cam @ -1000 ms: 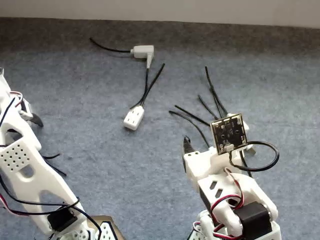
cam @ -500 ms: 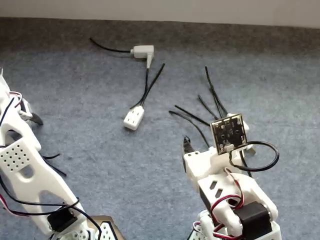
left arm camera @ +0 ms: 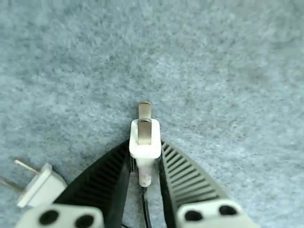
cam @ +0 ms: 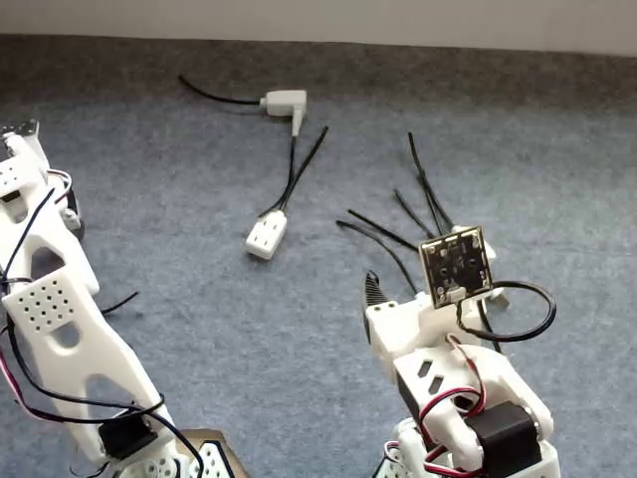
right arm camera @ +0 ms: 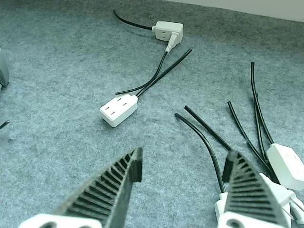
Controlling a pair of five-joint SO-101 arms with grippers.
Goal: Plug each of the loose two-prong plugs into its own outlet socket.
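Barely begun, I'd say. The right pincer (right arm camera: 185,159) gapes wide over the carpet (right arm camera: 57,71). The near socket (right arm camera: 118,109) lies ahead of it with its slots empty, and the far socket (right arm camera: 167,29) beyond seems to hold one already. The left pincer (left arm camera: 146,148) is clamped on a plug (left arm camera: 145,137), prongs pointing away. Another plug (left arm camera: 40,186) lies loose just beside it.

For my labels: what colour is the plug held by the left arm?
White; the plug shows best in the left wrist view.
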